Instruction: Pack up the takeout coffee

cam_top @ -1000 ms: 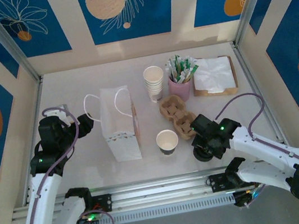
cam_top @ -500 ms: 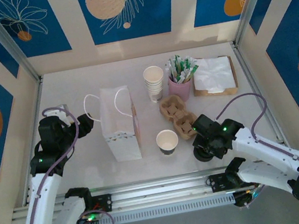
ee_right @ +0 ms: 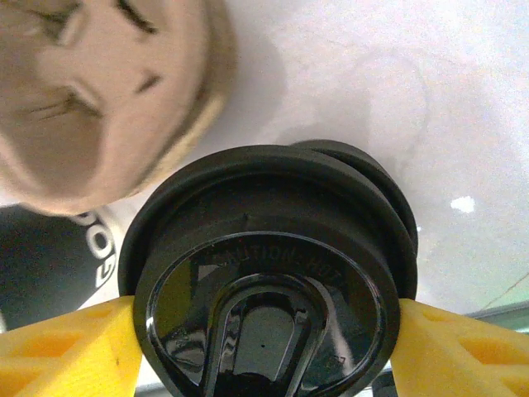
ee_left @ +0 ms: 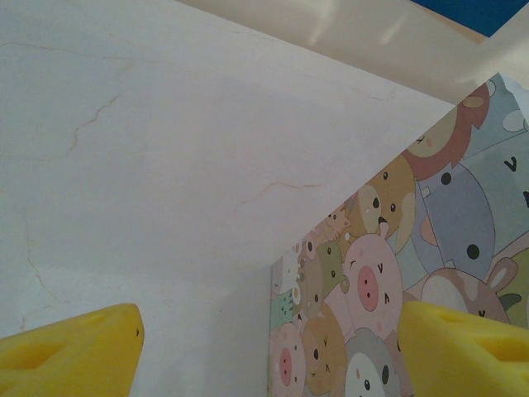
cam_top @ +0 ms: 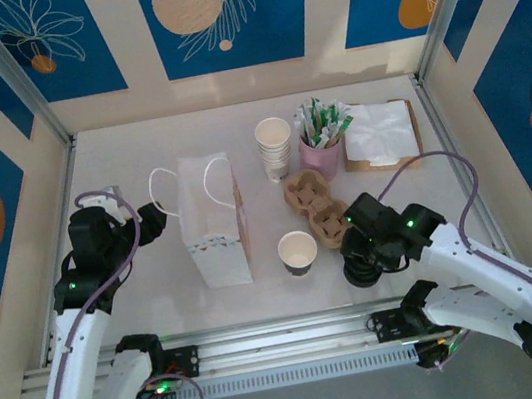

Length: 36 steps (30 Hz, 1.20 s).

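Takeout coffee cup (cam_top: pixel 298 252) stands upright on the table (cam_top: pixel 137 149) with no lid on. It sits between the white paper bag (cam_top: pixel 211 223) and the pulp carrier (cam_top: pixel 316 207), close to the carrier's near end and not in a hole.

Bag is left of centre, handles toward the far and left sides. The left wrist view shows a cartoon-animal print on one face (ee_left: pixel 397 248).

Left gripper (cam_top: pixel 153 220) is just beside the bag's left handle. Its jaws are spread wide (ee_left: pixel 269 327) with nothing between them but table and the bag's edge.

Tray of napkins (cam_top: pixel 381 136) is at far right. Carrier is brown and runs diagonally, both visible holes empty; it is blurred at top left in the right wrist view (ee_right: pixel 99 99).

Stack of lidless cups (cam_top: pixel 275 147) is beyond the carrier. The pink cup of sachets (cam_top: pixel 321 155) is just to the stack's right.

Right gripper (cam_top: pixel 360 263) is raised over the table near the near edge, right of the coffee cup. Its yellow fingers (ee_right: pixel 58 347) bracket the black lid (ee_right: pixel 264 248) and sit against the rim on both sides, so it is clamped on the lid. Sip hole faces the wrist camera. Lid is apart from the cup.
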Each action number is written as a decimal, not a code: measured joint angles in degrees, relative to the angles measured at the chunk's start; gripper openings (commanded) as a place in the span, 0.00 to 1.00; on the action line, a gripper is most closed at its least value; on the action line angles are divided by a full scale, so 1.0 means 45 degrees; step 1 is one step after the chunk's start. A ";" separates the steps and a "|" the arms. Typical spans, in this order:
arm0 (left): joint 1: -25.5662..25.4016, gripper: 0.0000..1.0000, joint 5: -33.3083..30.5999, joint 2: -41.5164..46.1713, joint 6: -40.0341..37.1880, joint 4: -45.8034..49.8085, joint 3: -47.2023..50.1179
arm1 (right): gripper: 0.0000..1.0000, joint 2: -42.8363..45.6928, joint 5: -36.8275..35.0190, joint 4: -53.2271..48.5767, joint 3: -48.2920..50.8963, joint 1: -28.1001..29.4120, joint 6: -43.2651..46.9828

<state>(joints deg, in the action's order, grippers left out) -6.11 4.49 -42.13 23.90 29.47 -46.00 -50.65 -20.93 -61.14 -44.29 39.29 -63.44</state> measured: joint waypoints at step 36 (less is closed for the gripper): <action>0.0000 0.81 -0.0005 0.0000 -0.0005 0.0000 0.0000 | 0.74 -0.7009 0.1598 -0.0840 -0.6280 0.2851 0.7014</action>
<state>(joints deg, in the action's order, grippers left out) -6.11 4.47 -42.13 23.88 29.47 -46.00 -82.19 -13.74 -64.93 -72.55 52.12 -31.88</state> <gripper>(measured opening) 0.804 0.741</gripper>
